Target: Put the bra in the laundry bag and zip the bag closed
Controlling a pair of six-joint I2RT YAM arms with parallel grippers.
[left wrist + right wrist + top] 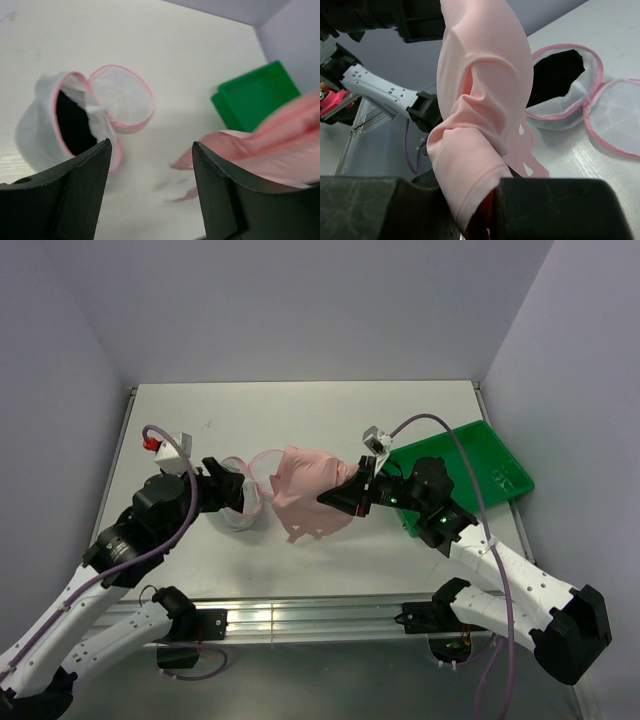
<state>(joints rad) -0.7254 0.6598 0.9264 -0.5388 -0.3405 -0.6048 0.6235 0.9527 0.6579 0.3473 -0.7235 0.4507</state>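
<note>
The white bench [300,420] holds everything but the bra. At its right side sits the green tray [480,465], a flat box with low walls. The right arm covers part of the tray, so I cannot see all of its floor.

Next in size is the bra [310,490]. It is pale pink and soft. It is bunched up in the air over the middle of the bench, between the tray and the laundry bag [238,508]. It is outside the bag, higher than the open lid [265,465]. The right pincer [475,200] is clamped on one end of the bra [480,100], and the cloth bulges out past it. Thin pink straps hang down toward the bench. I cannot tell if they touch it.

The laundry bag [40,130] is a little round pouch of white net with a pink rim. It lies on the bench with its mouth wide open. The inside looks dark, and I cannot make out anything in it. Its round lid [125,100] is flipped back and lies next to the mouth, joined to it at one spot.

The left pincer [150,155] is well above the bag. Its two black fingers [90,175] are wide apart and grip nothing.
</note>
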